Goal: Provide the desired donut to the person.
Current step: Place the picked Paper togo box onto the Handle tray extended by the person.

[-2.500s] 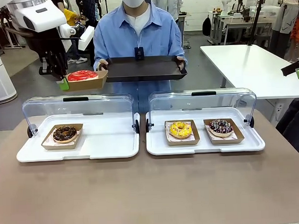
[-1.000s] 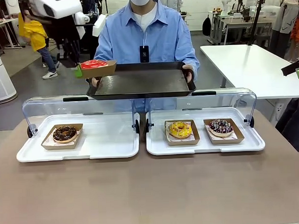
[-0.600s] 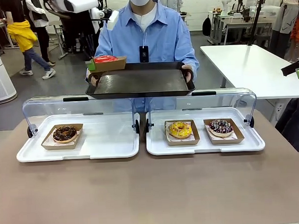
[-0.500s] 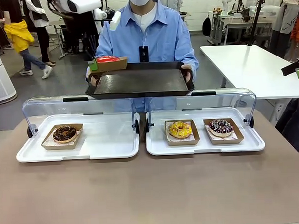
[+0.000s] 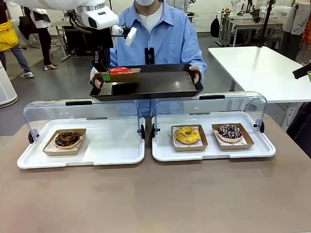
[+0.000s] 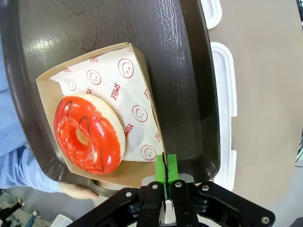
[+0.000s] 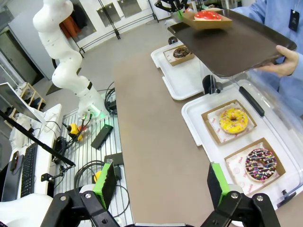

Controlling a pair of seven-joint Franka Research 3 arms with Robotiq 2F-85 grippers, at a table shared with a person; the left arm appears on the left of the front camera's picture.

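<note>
Red-glazed donut [image 5: 120, 70] w/ thin dark squiggle lines on top and a small centre hole. It lies flat, glaze up, in a shallow brown card carton [image 5: 124, 75] lined w/ white paper printed in red smileys and "SMILE". Carton is at the robot's-left end of a dark serving tray [image 5: 159, 84], which the person [image 5: 152, 34] in a light-blue shirt holds by both ends above the worktop [image 5: 159, 199].

The L end effector [image 6: 165, 172] has its green pads pinched narrow on the carton's rim, near one corner. The R end effector [image 7: 158, 182] stands wide apart, holding nothing, well away over the worktop.

Hard to tell: whether the carton's base rests on the serving tray or sits just above it. In the front view the carton wall hides the donut's lower part, and the black L end effector blends into the dark background. The person's fingers are tucked under the tray's ends.

Donut is round, so no heading. Carton looks near-square, its long axis unclear; it reaches from the pinched rim in toward the tray's middle.
</note>
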